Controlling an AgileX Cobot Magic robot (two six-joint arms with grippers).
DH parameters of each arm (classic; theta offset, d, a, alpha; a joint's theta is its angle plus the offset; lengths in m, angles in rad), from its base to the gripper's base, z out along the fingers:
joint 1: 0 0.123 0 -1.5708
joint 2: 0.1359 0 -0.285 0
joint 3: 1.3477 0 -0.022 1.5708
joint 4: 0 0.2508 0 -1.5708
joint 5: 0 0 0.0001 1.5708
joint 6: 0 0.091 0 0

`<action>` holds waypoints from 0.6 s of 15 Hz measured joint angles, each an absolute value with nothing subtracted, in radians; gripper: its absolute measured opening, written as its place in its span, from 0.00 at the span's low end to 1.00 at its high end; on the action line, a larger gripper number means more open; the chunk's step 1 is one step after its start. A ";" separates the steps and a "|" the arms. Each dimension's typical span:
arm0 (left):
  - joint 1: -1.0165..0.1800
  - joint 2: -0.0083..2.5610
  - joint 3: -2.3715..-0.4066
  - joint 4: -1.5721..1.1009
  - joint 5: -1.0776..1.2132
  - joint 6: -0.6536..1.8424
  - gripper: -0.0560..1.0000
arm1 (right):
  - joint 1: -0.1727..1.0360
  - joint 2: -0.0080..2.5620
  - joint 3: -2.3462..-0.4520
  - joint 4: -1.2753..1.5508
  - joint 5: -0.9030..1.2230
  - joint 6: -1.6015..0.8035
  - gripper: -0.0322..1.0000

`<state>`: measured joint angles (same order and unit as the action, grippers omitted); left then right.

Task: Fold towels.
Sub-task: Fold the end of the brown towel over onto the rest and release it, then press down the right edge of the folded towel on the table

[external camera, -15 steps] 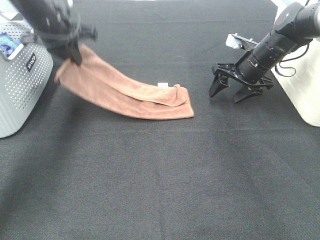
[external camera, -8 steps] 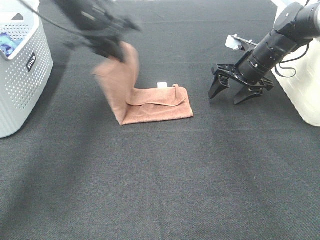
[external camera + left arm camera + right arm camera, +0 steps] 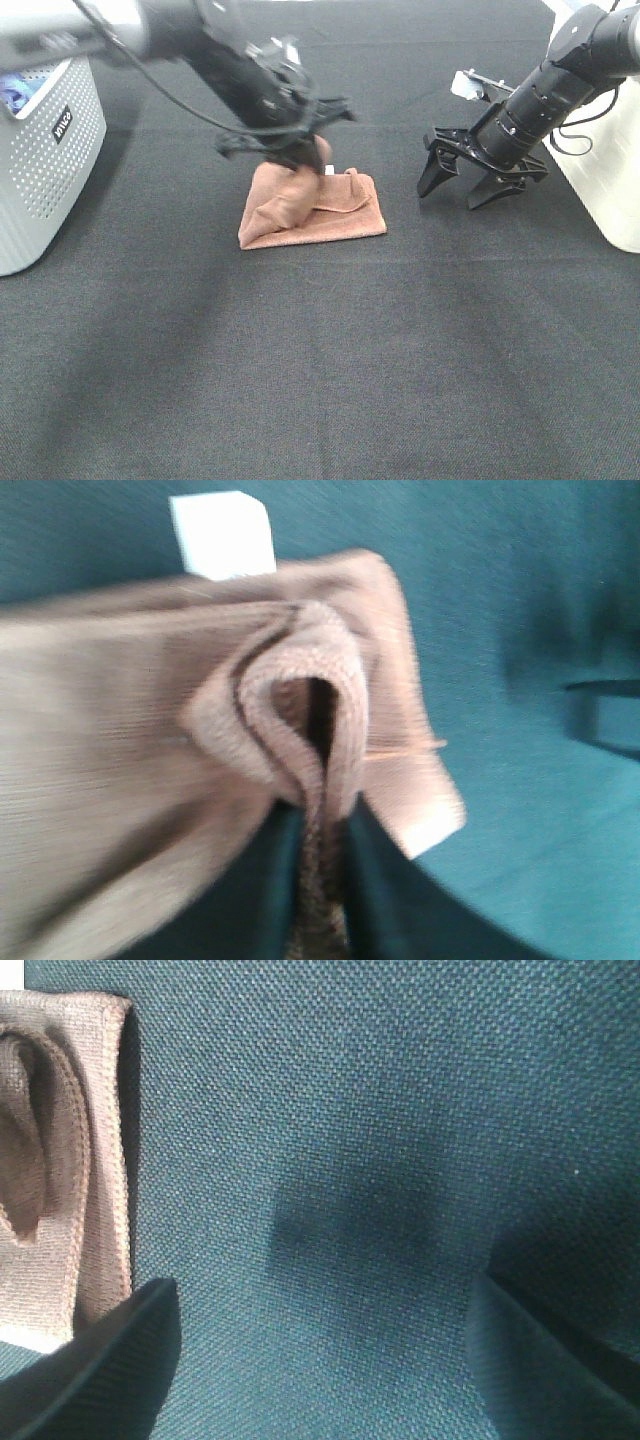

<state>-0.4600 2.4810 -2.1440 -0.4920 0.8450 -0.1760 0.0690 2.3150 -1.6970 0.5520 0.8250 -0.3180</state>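
Left tool (image 3: 303, 158): clamped on towel (image 3: 335, 212) edge, swung across since before
Towel: now doubled, bunched under that tool
Right tool (image 3: 468, 190): jaws apart, unmoved, over tabletop (image 3: 320, 360)

We see towel (image 3: 315, 215) centred on table (image 3: 320, 380) | left gripper (image 3: 305, 160) atop it | basket (image 3: 45, 170) far left | right gripper (image 3: 472, 190) right, apart.

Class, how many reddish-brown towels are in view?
1: the towel lies folded on the dark table, its raised end pinched by the left gripper. The basket might hide others.
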 joint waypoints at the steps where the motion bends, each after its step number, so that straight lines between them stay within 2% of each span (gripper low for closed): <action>1: -0.464 2.484 -2.144 -0.557 0.824 -0.176 0.45 | 0.069 2.315 -1.697 0.560 0.825 -0.318 0.75; 3: -0.467 2.487 -2.149 -0.652 0.763 -0.175 0.58 | 0.069 2.315 -1.697 0.570 0.827 -0.318 0.75; 4: -0.465 2.487 -2.152 -0.665 0.746 -0.159 0.61 | 0.069 2.314 -1.697 0.577 0.837 -0.318 0.75; 8: -0.406 2.457 -2.173 -0.597 0.752 -0.014 0.62 | 0.069 2.274 -1.697 0.590 0.872 -0.329 0.75; 9: -0.358 2.448 -2.201 -0.531 0.790 0.030 0.62 | 0.069 2.241 -1.704 0.644 0.898 -0.348 0.75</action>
